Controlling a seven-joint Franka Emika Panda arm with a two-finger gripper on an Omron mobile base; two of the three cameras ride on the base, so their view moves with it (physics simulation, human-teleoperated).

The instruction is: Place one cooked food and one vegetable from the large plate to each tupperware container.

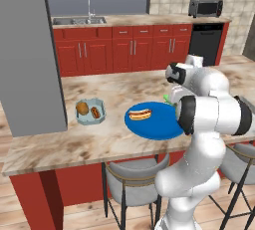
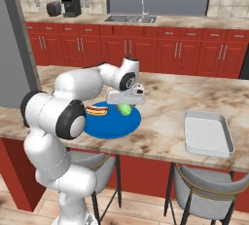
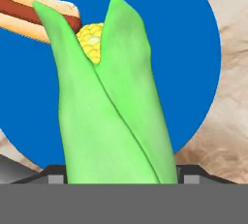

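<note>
The white arm reaches out over the marbled beige island counter, its two-finger gripper down at the flat round bright blue plate. Between the fingers sits a green-husked ear of corn with a patch of yellow kernels peeking out at its tip; in the hand view the husk fills the gap from one side to the other, with the jaws standing wide and set against its sides, so the claw is clamped on the corn. From the right base view the corn shows as a green lump just under the hand, over the far right part of the plate; whether it rests on the plate or hangs just clear I cannot tell. A hot dog in a tan bun lies on the plate, on its left part, near the corn's tip. The small pale blue-grey tub with cut corners sits on the counter to the left of the plate, holding a round browned piece of food and a second small piece in a bun. The larger rectangular pale tray-like container sits well apart on the right.
</note>
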